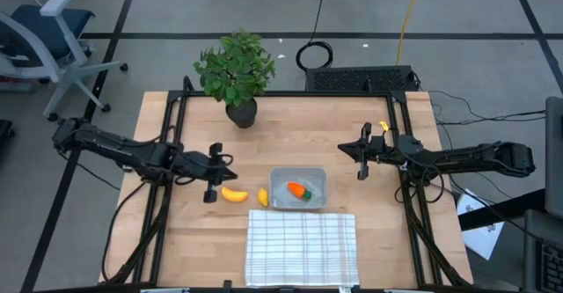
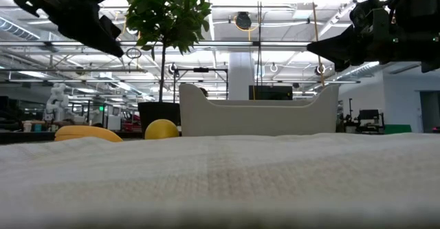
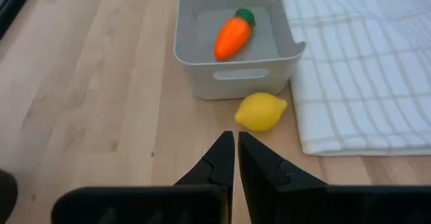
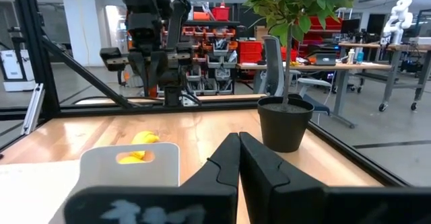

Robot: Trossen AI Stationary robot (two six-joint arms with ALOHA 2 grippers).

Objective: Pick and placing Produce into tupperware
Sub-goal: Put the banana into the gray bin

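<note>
We find the carrot (image 1: 300,190) inside the tupperware (image 1: 298,188); banana (image 1: 233,194) and lemon (image 1: 262,197) lie on the worktop (image 1: 290,135). Left hand (image 1: 215,172) and right hand (image 1: 360,151) hover closed, empty.

I can't read any text, label or number from here. The tupperware (image 3: 232,66) shows no brand or marking.

Left tool (image 1: 214,172) and right tool (image 1: 361,151) both closed, raised, facing inward.
</note>
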